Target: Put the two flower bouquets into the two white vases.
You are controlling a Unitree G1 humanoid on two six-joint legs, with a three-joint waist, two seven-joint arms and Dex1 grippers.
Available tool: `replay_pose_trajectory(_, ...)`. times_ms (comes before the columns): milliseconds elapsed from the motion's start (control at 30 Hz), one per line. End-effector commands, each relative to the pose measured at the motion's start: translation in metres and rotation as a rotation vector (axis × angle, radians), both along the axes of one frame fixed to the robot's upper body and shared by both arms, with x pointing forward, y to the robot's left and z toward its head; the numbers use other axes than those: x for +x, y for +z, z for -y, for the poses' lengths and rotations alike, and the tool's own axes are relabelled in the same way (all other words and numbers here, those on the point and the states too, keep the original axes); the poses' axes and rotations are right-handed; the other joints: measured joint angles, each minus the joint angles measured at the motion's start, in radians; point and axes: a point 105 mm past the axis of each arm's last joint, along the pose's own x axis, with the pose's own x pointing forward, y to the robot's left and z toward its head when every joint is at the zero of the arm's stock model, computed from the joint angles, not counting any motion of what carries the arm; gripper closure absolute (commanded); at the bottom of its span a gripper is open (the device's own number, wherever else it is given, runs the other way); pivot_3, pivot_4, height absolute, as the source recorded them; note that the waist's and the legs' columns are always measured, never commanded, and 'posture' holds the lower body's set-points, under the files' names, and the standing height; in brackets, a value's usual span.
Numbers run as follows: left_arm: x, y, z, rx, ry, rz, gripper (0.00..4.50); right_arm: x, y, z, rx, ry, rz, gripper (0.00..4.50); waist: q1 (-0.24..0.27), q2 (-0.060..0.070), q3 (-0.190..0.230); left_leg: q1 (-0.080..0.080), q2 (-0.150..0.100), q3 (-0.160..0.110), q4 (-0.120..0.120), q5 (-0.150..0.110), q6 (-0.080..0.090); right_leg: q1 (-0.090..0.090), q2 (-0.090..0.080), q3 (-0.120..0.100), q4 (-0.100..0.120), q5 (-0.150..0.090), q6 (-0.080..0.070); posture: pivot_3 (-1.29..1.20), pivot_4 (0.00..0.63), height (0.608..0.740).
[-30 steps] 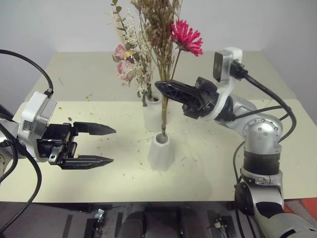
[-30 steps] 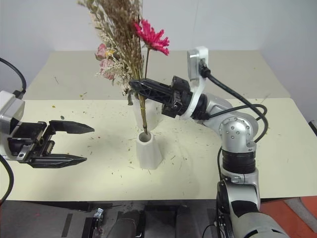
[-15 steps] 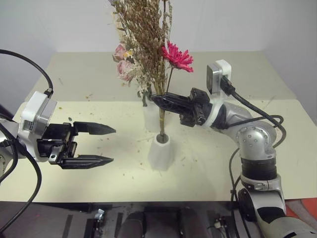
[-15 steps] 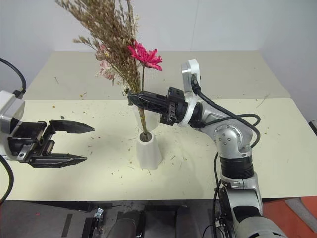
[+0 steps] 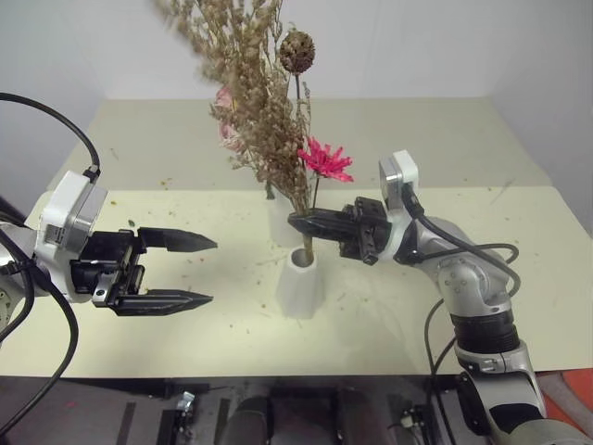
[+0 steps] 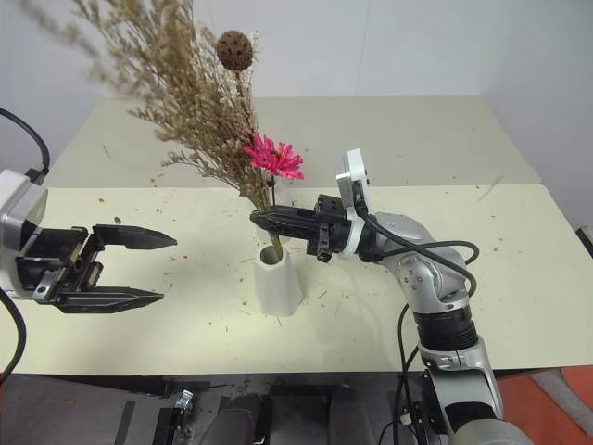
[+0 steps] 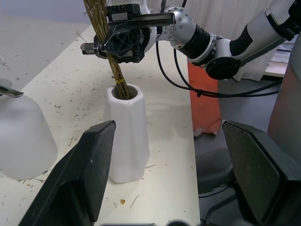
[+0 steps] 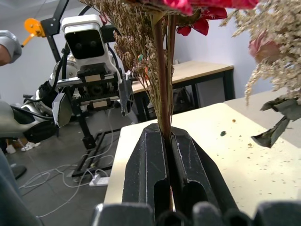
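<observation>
Right gripper (image 5: 298, 222): fingers pressed together on the stems of the tan bouquet (image 5: 255, 102), pinching them just above the mouth of the faceted vase (image 5: 299, 283). Since a second ago it has come down toward that mouth, and its arm now lies lower and flatter over the table (image 5: 482, 241).

Tan bouquet: stem ends inside the faceted vase, directly under the gripper's fingertips. Its wispy head leans up and away to the robot's left of the gripper, further tilted than before. The bright pink daisy (image 5: 325, 159) sits just above the gripper, lower than a second ago. The brown pod (image 5: 297, 51) tops the bunch, well above the fingers.

Faceted vase: upright on the table, immediately below the right gripper, same spot as before.

Bottle vase (image 5: 281, 218): just behind the right gripper's tips, upright, partly hidden by stems. It carries the rose bouquet (image 5: 225, 116), whose pale pink blooms show behind the tan sprigs, unchanged.

Left gripper (image 5: 205, 271): fingers spread, holding nothing, level above the table, well apart from the faceted vase on its far side from the right gripper. It has not moved.

Table: strewn with dried flower bits around both grippers.
</observation>
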Motion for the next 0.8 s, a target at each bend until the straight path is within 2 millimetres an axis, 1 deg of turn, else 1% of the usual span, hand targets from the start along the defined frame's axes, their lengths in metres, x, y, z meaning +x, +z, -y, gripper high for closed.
replay_pose_trajectory(33,0.0,0.006,0.0,0.015,-0.004,0.043,0.6,-0.005,0.016,0.002,0.04,0.005,0.073,4.48,0.001,0.0,0.0,0.0,0.0,0.0,0.0,0.0,0.0,0.0,0.0,0.0,0.0,0.0,0.0,0.0,0.15,0.74)
replay_pose_trajectory(267,0.001,0.006,0.0,0.017,-0.002,0.048,0.6,-0.006,0.009,0.001,0.025,0.01,0.069,4.48,0.002,0.0,0.0,0.0,0.0,0.0,0.0,0.0,0.0,0.0,0.0,0.0,0.0,0.0,0.0,0.0,0.15,0.74)
replay_pose_trajectory(333,0.001,0.006,0.0,0.017,-0.002,0.048,0.6,-0.006,0.006,0.001,0.02,0.021,0.064,3.9,0.002,0.0,0.0,0.0,0.0,0.0,0.0,0.0,0.0,0.0,0.0,0.0,0.0,0.0,0.0,0.0,0.15,0.74)
replay_pose_trajectory(367,0.001,0.006,0.0,0.017,-0.001,0.048,0.6,-0.007,0.004,0.001,0.011,0.033,0.06,3.73,0.002,0.0,0.0,0.0,0.0,0.0,0.0,0.0,0.0,0.0,0.0,0.0,0.0,0.0,0.0,0.0,0.15,0.74)
replay_pose_trajectory(467,0.002,0.006,0.0,0.017,0.0,0.046,0.6,-0.01,0.0,0.005,-0.012,0.061,0.054,2.69,0.002,0.0,0.0,0.0,0.0,0.0,0.0,0.0,0.0,0.0,0.0,0.0,0.0,0.0,0.0,0.0,0.15,0.74)
replay_pose_trajectory(700,0.002,0.005,0.001,0.015,-0.004,0.042,0.6,-0.015,-0.002,0.02,-0.044,0.065,0.071,0.19,0.002,0.0,0.0,0.0,0.0,0.0,0.0,0.0,0.0,0.0,0.0,0.0,0.0,0.0,0.0,0.0,0.15,0.74)
replay_pose_trajectory(733,0.002,0.005,0.002,0.015,-0.004,0.042,0.6,-0.015,-0.003,0.022,-0.053,0.061,0.077,0.01,0.003,0.0,0.0,0.0,0.0,0.0,0.0,0.0,0.0,0.0,0.0,0.0,0.0,0.0,0.0,0.0,0.15,0.74)
replay_pose_trajectory(800,0.002,0.005,0.002,0.014,-0.004,0.042,0.6,-0.014,-0.004,0.029,-0.073,0.04,0.088,0.01,0.004,0.0,0.0,0.0,0.0,0.0,0.0,0.0,0.0,0.0,0.0,0.0,-0.001,0.0,0.0,0.0,0.15,0.74)
